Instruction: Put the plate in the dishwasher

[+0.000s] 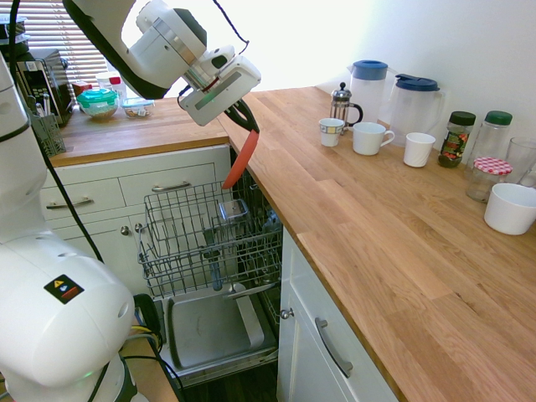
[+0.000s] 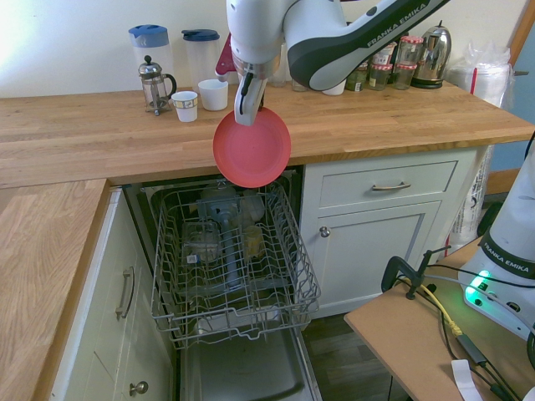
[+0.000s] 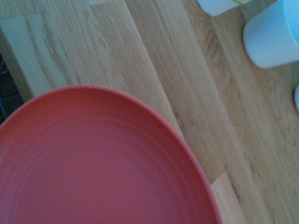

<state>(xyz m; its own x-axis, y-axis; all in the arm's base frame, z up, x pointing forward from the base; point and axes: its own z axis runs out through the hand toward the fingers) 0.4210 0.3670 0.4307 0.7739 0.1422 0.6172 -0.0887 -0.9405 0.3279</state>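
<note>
Gripping the plate (image 2: 252, 149) by its upper rim, the gripper (image 2: 245, 107) has its fingers pinched shut on it, so the red disc hangs on edge below the hand, in the air over the counter's (image 2: 75, 125) front edge. Left of the hand stand a coffee press (image 2: 154, 83) and white mugs (image 2: 203, 98), well apart from it. Directly beneath the hand is the open dishwasher (image 2: 238, 334), its wire rack (image 2: 234, 259) pulled out. I judge the pick-up done; lowering the plate between the tines and letting go is what remains. To the right, the arm slants down toward the rack, wrist tilted well below level.
</note>
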